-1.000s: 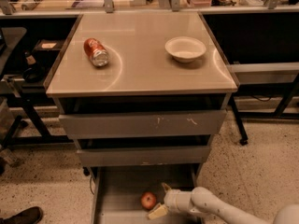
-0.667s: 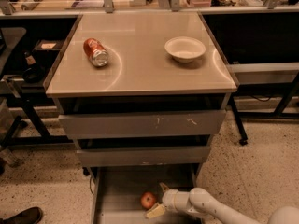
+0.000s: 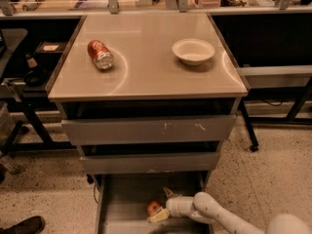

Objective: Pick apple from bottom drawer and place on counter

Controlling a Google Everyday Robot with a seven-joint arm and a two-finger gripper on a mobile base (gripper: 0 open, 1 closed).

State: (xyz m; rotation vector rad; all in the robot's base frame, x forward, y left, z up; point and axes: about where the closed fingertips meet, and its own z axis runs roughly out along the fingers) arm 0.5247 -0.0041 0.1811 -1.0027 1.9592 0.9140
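The small red apple (image 3: 154, 208) with a yellowish patch lies on the grey floor of the open bottom drawer (image 3: 124, 204). My gripper (image 3: 162, 205) reaches into the drawer from the right on a white arm. Its pale fingers (image 3: 159, 216) stand on either side of the apple, one behind it and one in front, spread apart. The counter (image 3: 146, 77) is the glossy beige top of the cabinet above.
A red soda can (image 3: 100, 54) lies on its side at the counter's left. A white bowl (image 3: 193, 50) stands at its right. Two scuffed drawers (image 3: 151, 129) sit shut above the open one. Dark shelving flanks the cabinet. A shoe (image 3: 22, 226) shows at bottom left.
The gripper has edged slightly left, closer around the apple. The apple, can and bowl have not moved.
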